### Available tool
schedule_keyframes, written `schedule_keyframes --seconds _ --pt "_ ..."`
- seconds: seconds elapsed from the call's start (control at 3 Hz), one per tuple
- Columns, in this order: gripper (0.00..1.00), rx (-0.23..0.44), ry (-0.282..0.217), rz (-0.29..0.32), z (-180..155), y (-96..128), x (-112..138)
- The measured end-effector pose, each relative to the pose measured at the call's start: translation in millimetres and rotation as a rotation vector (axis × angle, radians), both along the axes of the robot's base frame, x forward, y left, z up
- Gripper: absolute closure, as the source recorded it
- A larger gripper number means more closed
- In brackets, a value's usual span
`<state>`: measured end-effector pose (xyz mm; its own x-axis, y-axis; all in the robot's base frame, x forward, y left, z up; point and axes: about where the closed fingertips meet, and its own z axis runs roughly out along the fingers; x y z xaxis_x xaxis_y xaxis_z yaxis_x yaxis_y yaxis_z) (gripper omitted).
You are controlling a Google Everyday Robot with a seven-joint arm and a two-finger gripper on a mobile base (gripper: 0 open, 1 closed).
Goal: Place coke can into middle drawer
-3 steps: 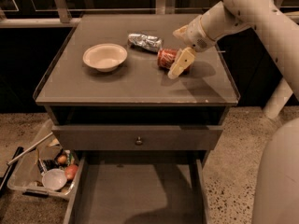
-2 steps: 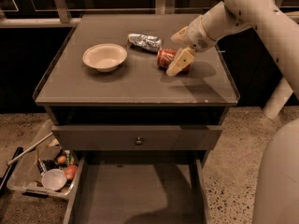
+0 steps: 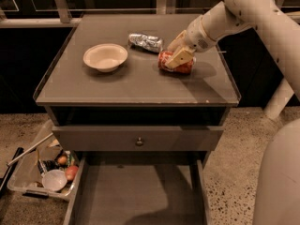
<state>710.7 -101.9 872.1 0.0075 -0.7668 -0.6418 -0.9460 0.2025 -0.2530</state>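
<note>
Currently, 1 coke can (image 3: pixel 185 68) at 1 end effector (image 3: pixel 175 60), grip unclear; 1 bowl (image 3: pixel 105 56); 1 middle drawer (image 3: pixel 136 191).

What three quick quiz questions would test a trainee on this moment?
1. True or false: the coke can already lies in the open drawer.
2. What sits left of the can on the cabinet top? A bowl, B sponge, C mug.
3. Fill in: the gripper is down at the ____, over the cabinet top.
Key: 1 false; 2 A; 3 can.
</note>
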Motion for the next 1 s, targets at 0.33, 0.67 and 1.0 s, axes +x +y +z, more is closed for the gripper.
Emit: schedule_keyframes --seconds 0.33,0.67,1.0 --pt "0.89 0.000 0.000 0.000 0.0 0.0 0.0" --pt "1.00 0.002 0.003 0.000 -0.8 -0.1 -0.8" --pt "1.00 0.013 0.020 -0.003 -5.2 -0.6 -5.4"
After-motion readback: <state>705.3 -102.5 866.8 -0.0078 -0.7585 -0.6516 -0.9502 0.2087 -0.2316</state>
